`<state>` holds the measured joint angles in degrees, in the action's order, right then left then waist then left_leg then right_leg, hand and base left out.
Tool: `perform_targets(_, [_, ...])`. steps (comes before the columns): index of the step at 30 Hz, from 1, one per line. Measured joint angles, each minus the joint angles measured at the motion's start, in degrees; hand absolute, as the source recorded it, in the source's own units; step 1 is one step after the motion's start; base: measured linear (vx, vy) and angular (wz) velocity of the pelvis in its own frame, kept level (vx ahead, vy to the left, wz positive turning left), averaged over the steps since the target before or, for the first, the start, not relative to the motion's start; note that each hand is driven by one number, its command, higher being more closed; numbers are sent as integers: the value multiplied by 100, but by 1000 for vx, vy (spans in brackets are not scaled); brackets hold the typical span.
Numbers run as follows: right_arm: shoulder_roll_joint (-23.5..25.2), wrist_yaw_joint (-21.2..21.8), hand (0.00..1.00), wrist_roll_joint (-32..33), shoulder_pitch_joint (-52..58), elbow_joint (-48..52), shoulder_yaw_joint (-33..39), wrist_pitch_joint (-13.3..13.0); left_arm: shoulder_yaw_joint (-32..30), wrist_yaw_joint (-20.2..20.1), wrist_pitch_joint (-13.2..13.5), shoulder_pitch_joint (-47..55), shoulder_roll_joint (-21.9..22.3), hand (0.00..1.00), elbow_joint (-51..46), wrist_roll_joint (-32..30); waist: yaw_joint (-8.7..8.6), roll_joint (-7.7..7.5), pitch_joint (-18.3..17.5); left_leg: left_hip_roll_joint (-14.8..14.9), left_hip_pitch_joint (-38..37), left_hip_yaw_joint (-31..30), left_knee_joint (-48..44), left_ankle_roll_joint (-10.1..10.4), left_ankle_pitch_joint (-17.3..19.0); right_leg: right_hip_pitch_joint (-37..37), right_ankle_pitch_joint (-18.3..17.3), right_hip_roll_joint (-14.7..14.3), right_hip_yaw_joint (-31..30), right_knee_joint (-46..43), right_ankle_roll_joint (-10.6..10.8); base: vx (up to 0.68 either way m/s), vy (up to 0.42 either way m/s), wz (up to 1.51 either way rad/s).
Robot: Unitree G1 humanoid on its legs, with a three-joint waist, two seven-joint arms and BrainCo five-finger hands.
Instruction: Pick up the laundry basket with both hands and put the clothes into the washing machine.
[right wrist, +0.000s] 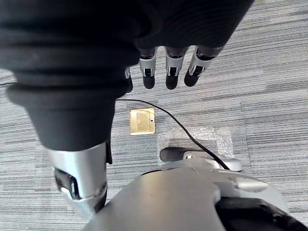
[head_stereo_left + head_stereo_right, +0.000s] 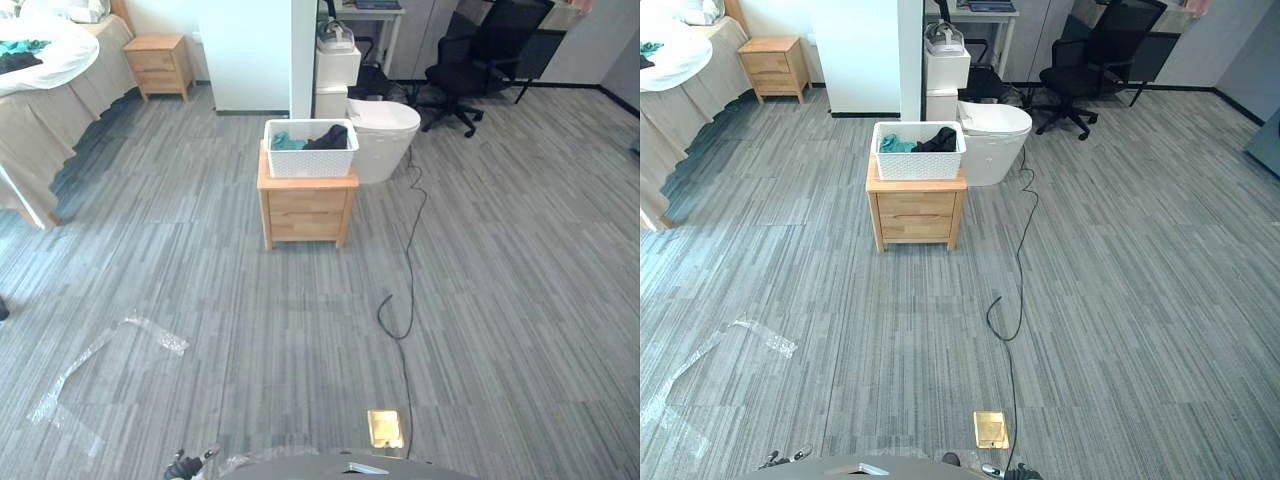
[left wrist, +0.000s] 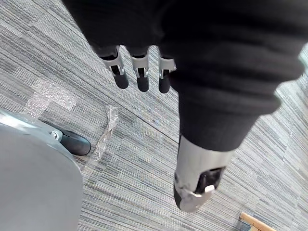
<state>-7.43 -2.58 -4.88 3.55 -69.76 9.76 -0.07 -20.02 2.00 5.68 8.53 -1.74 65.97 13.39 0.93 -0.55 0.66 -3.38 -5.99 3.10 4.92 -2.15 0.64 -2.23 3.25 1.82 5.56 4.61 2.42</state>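
A white laundry basket [image 2: 309, 150] stands on a small wooden nightstand [image 2: 305, 210] in the middle of the room, well ahead of me. Teal and black clothes [image 2: 312, 139] lie inside it. Just behind the nightstand, to its right, sits a white toilet on the floor. My left hand [image 3: 140, 77] hangs low at my side over the grey floor, fingers straight and holding nothing. Over the floor on the other side hangs my right hand [image 1: 169, 72], its fingers also straight and empty. Both hands are far from the basket.
A bed [image 2: 45, 95] stands at the far left with a second nightstand [image 2: 160, 65] beside it. A white column [image 2: 258, 55] rises behind the basket, with a black office chair [image 2: 475, 55] at the back right. A brass floor plate [image 2: 385, 428] and strips of clear tape [image 2: 100, 365] lie on the floor nearby.
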Motion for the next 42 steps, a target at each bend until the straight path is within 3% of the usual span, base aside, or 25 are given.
perform_targets(18, [-37, -1, 0, 0, -112, -69, -277, 27, 14, -30, -2, -8, -31, 0, -3, 0, 8, -90, 69, 2, -15, 150, -1, 24, 38, -2, -9, 9, -86, 3, 41, -43, -6, -4])
perform_targets(20, [-39, -1, 0, 4, -83, -59, -266, 26, 15, -30, -5, 0, -30, 0, -20, 0, 0, -95, 90, 2, -46, 146, -39, -36, 84, 104, -182, 38, -17, -294, 142, 23, 9, 1])
perform_targets(22, [-49, 2, 0, 2, -113, 33, -235, 13, 38, -32, -12, 2, -21, 0, -83, 0, 11, -32, 322, 63, -358, 177, -39, -147, 217, 448, -566, 72, 24, -1609, 288, 53, 21, -12])
perform_targets(23, [-73, 6, 0, 1, -159, 51, -233, 2, 35, -31, -16, 8, -7, 0, -84, -2, 10, 14, 424, 113, -491, 214, -41, -161, 246, 527, -568, 46, 53, -1985, 287, 18, 53, -26])
perform_targets(24, [-91, 11, 0, 4, -176, 117, -229, -20, 22, -28, -34, 36, -1, 0, -82, -5, -10, 113, 583, 223, -719, 268, -44, -233, 289, 675, -579, 29, 179, -2573, 248, 10, 54, -20])
perform_targets(25, [-97, 12, 0, 4, -163, 139, -223, -20, -2, -20, -41, 54, -5, 0, -90, -4, -30, 82, 625, 278, -832, 304, -81, -281, 352, 745, -752, 70, 331, -2847, 16, 48, 92, -21])
perform_targets(26, [-69, 12, 0, 3, -159, 137, -186, -20, -19, -13, -48, 80, -15, 0, -120, -10, -25, 56, 623, 327, -834, 329, -287, -257, 542, 847, -968, 164, 464, -2961, 27, 83, 87, -18])
perform_targets(29, [-13, 14, 0, 10, -169, 201, 24, -18, -325, -3, -60, 48, 46, 0, -99, -20, -22, 93, 611, 500, -833, 353, -499, -134, 831, 1266, -1014, 219, 584, -2537, 95, 163, 83, -21])
perform_targets(33, [11, 13, 0, 29, -14, 533, -74, 29, -929, 29, -81, 9, 179, 0, -49, -22, -42, 72, 637, 531, -962, 344, -471, 184, 1116, 1777, -407, 345, 778, -1283, 159, 270, 7, 6])
perform_targets(35, [-44, 24, 0, 52, 77, 674, -291, 37, -1025, 34, -105, 7, 270, 0, -211, -21, -132, 100, 617, 595, -1145, 129, -735, 291, 1593, 1854, -329, 502, 744, -1775, -9, 467, -140, 61])
perform_targets(36, [-60, 57, 0, 47, 80, 692, -302, 38, -1022, 30, -106, 5, 323, 0, -291, -22, -183, 158, 582, 703, -1143, 65, -866, 366, 1749, 1844, -332, 449, 790, -1994, -35, 552, -209, 82])
perform_targets(38, [-117, 96, 0, 20, 64, 695, -453, 56, -1146, -7, -102, -123, 392, 0, -278, -13, -142, 125, 389, 953, -523, 73, -2419, 614, 2109, 1810, -261, 273, 728, -2242, -28, 538, -245, 54])
perform_targets(39, [-221, 108, 0, -3, 12, 696, -578, 44, -1135, -5, -126, -300, 408, 0, -294, -19, -94, 206, 380, 1274, 319, 235, -4205, 603, 1879, 1752, -384, 203, 839, -2339, -107, 571, -323, 24])
perform_targets(40, [-313, 121, 0, -19, -162, 677, -698, 27, -1116, -41, -140, -414, 489, 0, -288, -10, -40, 330, 543, 1704, 930, 493, -5883, 397, 1479, 1458, -421, 60, 830, -2345, -138, 667, -365, 14])
perform_targets(41, [-338, 117, 0, -16, -249, 624, -748, 32, -1096, -75, -135, -447, 473, 0, -292, -6, -17, 362, 661, 1901, 1017, 631, -6452, 287, 1512, 1196, -422, -2, 791, -2289, -139, 552, -264, 6])
perform_targets(42, [-327, 113, 0, -11, -313, 492, -791, 34, -992, -114, -136, -510, 404, 0, -331, -4, 44, 282, 868, 2092, 1056, 766, -7181, 128, 1604, 510, -423, -18, 769, -2081, -138, 632, -253, 15])
